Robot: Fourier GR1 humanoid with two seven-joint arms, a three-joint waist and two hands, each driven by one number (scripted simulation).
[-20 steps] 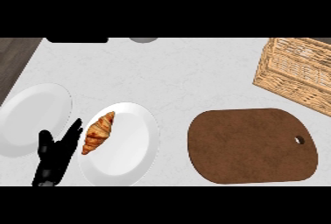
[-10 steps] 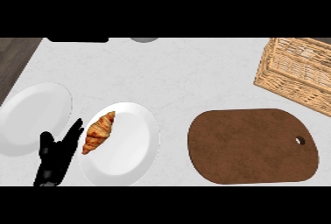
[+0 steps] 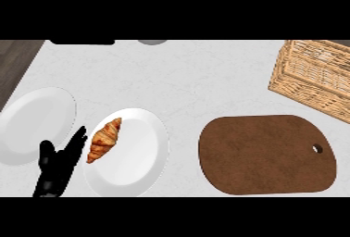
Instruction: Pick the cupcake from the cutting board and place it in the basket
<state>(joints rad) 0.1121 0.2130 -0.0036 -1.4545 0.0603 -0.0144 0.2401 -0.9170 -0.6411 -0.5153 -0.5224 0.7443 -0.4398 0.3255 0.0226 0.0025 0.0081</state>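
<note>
The brown cutting board (image 3: 266, 155) lies at the lower right with nothing on its top. A wicker basket (image 3: 315, 78) stands at the upper right, partly cut off by the view's edge; a pale shape shows inside it near the top, too indistinct to name. No cupcake is in plain sight. My left hand (image 3: 58, 164) rests open at the lower left, fingers up, beside the white plate (image 3: 140, 159) that carries a croissant (image 3: 104, 139). My right hand does not show.
A second white plate (image 3: 31, 122) sits at the far left, bare. Dark wood (image 3: 17, 58) borders the counter's upper left. A dark object (image 3: 82, 42) and a grey round one (image 3: 153, 41) peek in at the top edge.
</note>
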